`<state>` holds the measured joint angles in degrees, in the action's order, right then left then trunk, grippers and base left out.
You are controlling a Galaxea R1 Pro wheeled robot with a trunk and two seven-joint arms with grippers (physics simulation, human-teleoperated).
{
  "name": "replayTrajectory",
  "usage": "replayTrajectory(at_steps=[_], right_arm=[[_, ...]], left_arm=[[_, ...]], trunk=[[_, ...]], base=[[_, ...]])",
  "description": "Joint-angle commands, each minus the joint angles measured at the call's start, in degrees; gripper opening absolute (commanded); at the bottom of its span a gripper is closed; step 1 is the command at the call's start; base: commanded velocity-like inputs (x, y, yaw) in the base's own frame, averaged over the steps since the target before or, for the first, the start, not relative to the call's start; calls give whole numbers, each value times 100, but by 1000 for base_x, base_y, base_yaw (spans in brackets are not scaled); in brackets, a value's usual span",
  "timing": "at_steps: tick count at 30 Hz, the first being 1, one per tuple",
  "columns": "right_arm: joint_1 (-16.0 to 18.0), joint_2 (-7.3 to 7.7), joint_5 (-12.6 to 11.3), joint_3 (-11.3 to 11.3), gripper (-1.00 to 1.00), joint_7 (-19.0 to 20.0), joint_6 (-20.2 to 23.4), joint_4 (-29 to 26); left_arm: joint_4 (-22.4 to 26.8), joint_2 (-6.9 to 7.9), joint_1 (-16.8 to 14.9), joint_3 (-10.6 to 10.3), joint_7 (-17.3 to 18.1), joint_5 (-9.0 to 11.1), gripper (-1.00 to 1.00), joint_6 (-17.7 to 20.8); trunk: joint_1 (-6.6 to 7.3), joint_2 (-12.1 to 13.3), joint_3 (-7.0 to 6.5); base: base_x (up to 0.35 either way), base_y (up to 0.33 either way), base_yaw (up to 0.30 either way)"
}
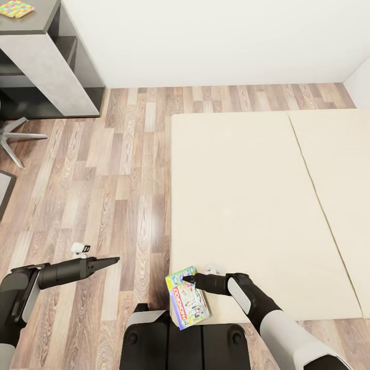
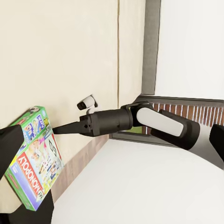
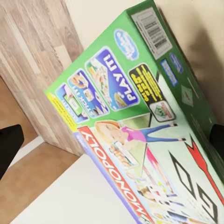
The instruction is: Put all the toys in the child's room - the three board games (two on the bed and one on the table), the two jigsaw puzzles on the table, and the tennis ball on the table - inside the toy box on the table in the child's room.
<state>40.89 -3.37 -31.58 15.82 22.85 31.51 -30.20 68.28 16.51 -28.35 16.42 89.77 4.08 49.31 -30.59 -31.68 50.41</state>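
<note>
Head view: the Monopoly board game, a flat green box with a red banner, sits at the near corner of the beige bed, tilted and overhanging the mattress edge toward the robot's base. The right gripper meets the box at its upper edge, fingers pointing left; it is open, its fingers wide apart with the box between them. In the right wrist view the printed lid lies close between the dark fingertips, with the wood-plank floor beyond the box's far edge. The left gripper hangs over bare floor well apart from the bed, its fingers spread wide open. The floor strip between the bed's left edge and the grey desk is unobstructed; a jigsaw puzzle lies on the desk's dark top at the far left corner. A chair's star base stands beside the desk. The left wrist view shows the right arm reaching to the box
</note>
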Motion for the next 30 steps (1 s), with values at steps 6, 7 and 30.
replayTrajectory(at_steps=[6,7,30], right_arm=[[2,3,-15,8,100,0,22,-3],[1,3,-15,8,100,0,22,-3],[1,3,-6,8,100,0,22,-3]], left_arm=[[1,1,3,-6,23,-3,100,61],[1,1,4,-6,23,-3,100,61],[1,1,-1,-2,23,-3,100,61]], trunk=[[-2,-6,4],[-2,-6,4],[-2,-6,4]], base=[[0,65,0],[0,31,0],[0,27,0]])
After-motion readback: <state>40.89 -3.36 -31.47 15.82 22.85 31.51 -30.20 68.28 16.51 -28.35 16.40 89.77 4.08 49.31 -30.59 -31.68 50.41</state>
